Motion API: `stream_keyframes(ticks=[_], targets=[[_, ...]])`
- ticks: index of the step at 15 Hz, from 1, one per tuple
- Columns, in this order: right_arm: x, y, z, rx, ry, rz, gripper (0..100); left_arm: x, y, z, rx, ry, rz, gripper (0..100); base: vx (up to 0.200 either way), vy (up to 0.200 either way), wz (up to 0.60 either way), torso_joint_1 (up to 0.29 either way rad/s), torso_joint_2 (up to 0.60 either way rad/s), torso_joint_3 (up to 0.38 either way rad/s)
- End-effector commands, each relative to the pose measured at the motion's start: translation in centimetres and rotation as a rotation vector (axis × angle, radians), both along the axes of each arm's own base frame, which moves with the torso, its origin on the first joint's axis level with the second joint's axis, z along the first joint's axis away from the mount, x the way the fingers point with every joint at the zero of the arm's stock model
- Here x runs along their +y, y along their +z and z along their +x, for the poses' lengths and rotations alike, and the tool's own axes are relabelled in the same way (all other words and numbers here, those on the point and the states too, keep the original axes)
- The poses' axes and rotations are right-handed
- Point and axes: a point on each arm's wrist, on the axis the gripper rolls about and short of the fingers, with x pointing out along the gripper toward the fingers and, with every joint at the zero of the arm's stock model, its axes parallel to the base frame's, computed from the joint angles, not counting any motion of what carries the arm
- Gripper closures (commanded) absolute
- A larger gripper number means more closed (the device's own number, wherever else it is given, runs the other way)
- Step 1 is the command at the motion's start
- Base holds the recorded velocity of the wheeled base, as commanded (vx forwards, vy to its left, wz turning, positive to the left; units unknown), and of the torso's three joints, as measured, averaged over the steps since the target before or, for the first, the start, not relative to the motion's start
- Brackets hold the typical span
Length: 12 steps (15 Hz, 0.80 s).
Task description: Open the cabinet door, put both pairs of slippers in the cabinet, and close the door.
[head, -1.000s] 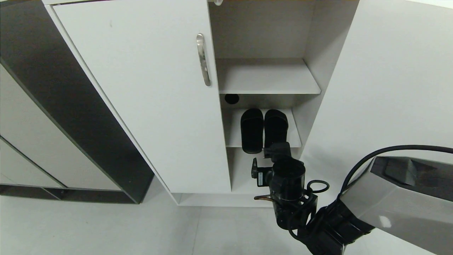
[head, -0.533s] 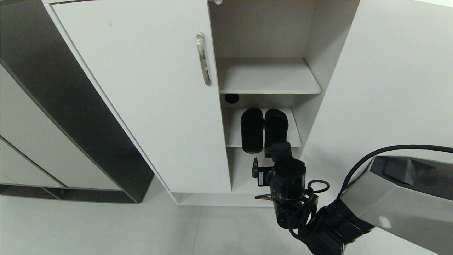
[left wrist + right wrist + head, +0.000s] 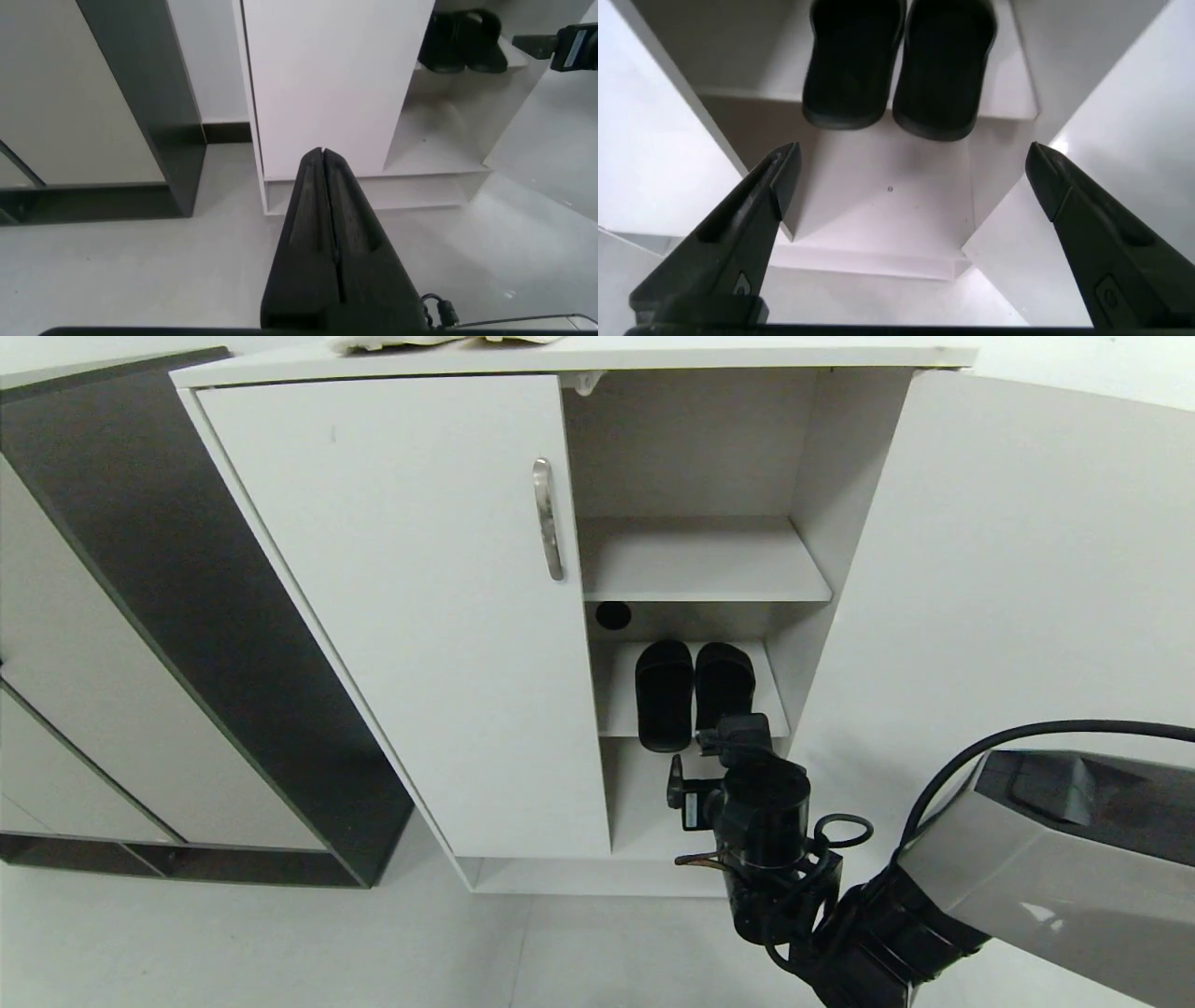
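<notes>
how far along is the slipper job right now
Done: the cabinet door stands open and one black pair of slippers sits on the lower shelf. In hand: nothing; the right pincer is open and empty before them, the left pincer shut. Left: no second pair is inside yet, and the door needs closing.

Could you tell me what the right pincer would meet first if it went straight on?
Probably the black slide slippers or the edge of their shelf; the right pincer aims open at them, though depth is unclear.
</notes>
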Motion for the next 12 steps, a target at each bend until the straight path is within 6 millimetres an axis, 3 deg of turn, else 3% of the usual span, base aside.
stream_keyframes(ticks=[1,12], targets=[[-0.02,-0.3,0.01,0.006,0.0,-0.007,0,0.0,0.01,0.01,0.001,0.0,0.0,100,0.0,0.0,0.0,-0.002,0.0,0.203],[-0.43,-0.49,0.22,0.012,-0.011,-0.013,0,0.0,0.01,0.01,0.001,0.0,0.001,100,0.0,0.0,0.0,0.002,0.0,0.168]])
